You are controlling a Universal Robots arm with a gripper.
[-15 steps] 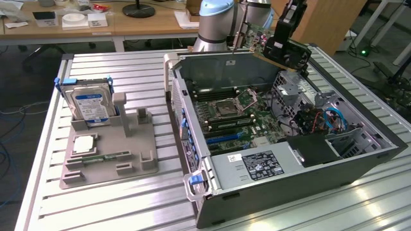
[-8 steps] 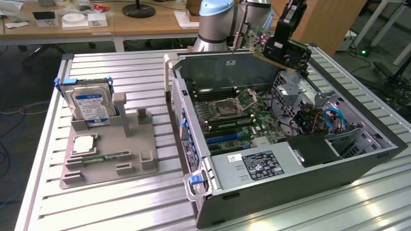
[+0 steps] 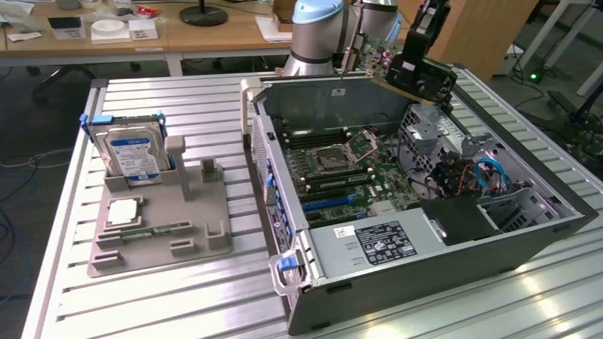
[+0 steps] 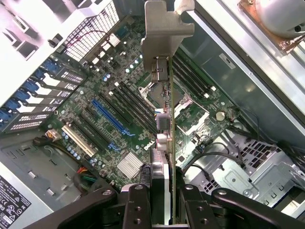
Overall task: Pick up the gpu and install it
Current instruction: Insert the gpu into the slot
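The gpu (image 3: 382,51), a green card with a black cooler, hangs tilted above the back right corner of the open computer case (image 3: 424,272). My gripper (image 3: 417,67) is shut on it from above. In the wrist view the gpu (image 4: 164,143) runs edge-on between my fingers (image 4: 138,205), with its silver bracket (image 4: 164,28) at the far end. My gripper (image 4: 164,212) is well above the motherboard (image 4: 109,109). The blue card slot (image 4: 109,119) lies off to one side of the card's edge. In the exterior view that slot (image 3: 325,201) sits low on the motherboard (image 3: 349,169).
A grey holder (image 3: 155,226) at the exterior view's left carries a hard drive (image 3: 132,152), a processor chip (image 3: 123,212) and a memory stick (image 3: 155,229). Inside the case are a power supply (image 3: 377,244) and blue cables (image 3: 485,176). The arm's base (image 3: 315,35) stands behind the case.
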